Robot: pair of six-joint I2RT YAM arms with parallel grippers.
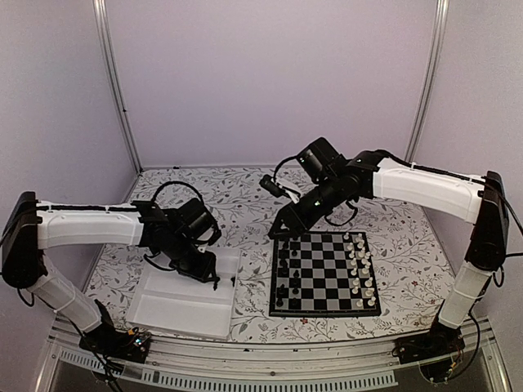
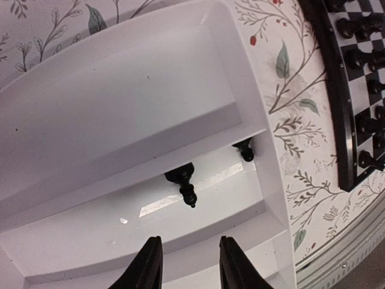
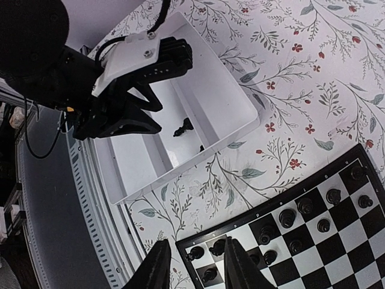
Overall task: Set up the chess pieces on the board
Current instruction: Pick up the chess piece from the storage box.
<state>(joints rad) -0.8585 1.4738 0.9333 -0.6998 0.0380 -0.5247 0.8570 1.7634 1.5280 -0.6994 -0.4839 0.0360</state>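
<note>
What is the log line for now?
left gripper: open over tray | two chess pieces in tray | right gripper: open at board corner

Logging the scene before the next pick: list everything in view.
small square chequered chessboard: one, black-and-white, right of tray.
tiny black plastic chess pieces: several, black, board's left columns.
loose black chess pieces: two, black, inside tray.
tiny white chess pieces: several, white, board's right columns.
white rectangular shallow tray: one, white, left of board.
floral table cover: one, pale, underneath.
left gripper: one, black, open above tray.
right gripper: one, black, open above board's corner.
</note>
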